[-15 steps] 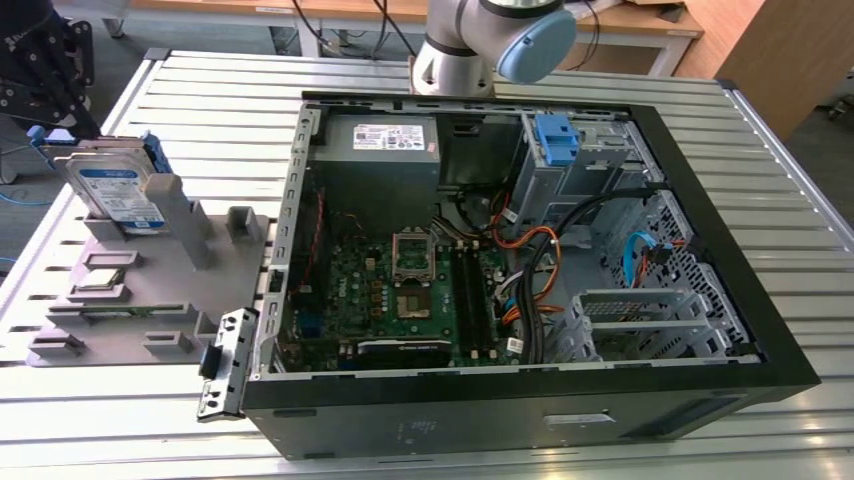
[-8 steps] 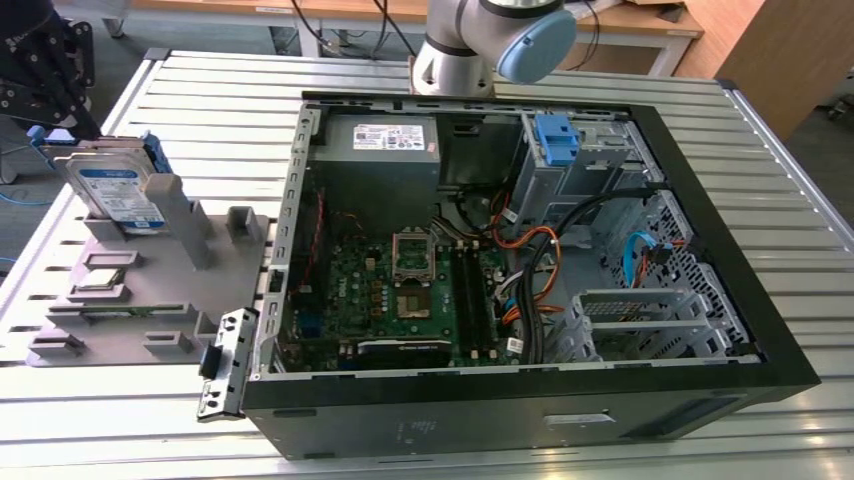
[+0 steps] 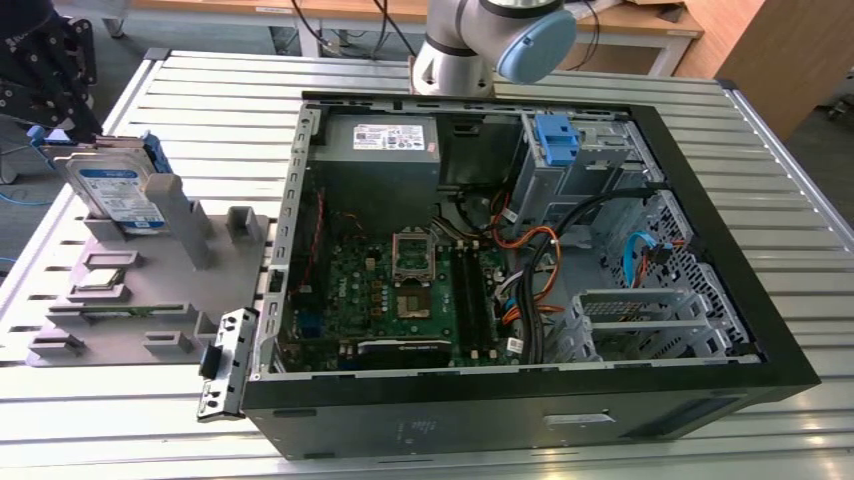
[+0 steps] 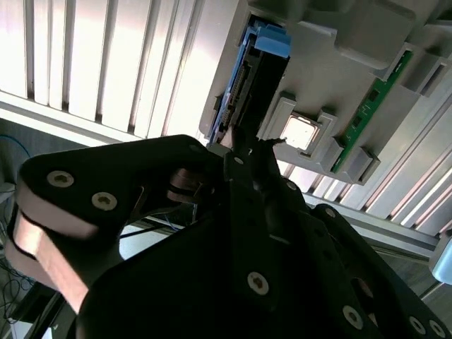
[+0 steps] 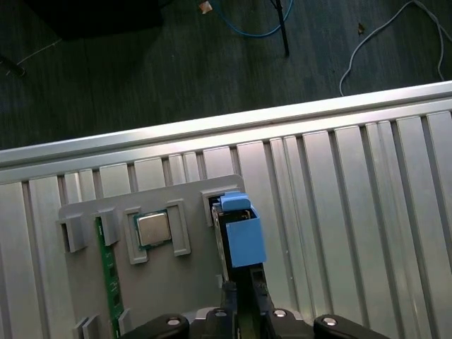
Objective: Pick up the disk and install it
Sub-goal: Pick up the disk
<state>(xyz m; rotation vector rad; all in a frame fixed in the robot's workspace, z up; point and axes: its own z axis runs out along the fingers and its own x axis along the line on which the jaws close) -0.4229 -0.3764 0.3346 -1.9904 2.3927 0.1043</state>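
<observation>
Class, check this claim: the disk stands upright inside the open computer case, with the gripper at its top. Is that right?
No. The disk stands upright in the grey holder beside the open computer case, with the gripper at its top. The exterior view shows this.

My claw point(image 5: 244, 284) sits right above the disk point(image 3: 120, 190), the grey holder's point(image 3: 134, 300) posts point(image 3: 170, 205) close beside it. Bare surface point(image 3: 214, 110) lies open toward the computer case point(image 3: 534, 398), where cables point(image 3: 534, 250) crowd inside.

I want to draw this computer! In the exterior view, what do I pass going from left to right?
The disk → the green circuit board → the blue bracket → the metal cage.
</observation>
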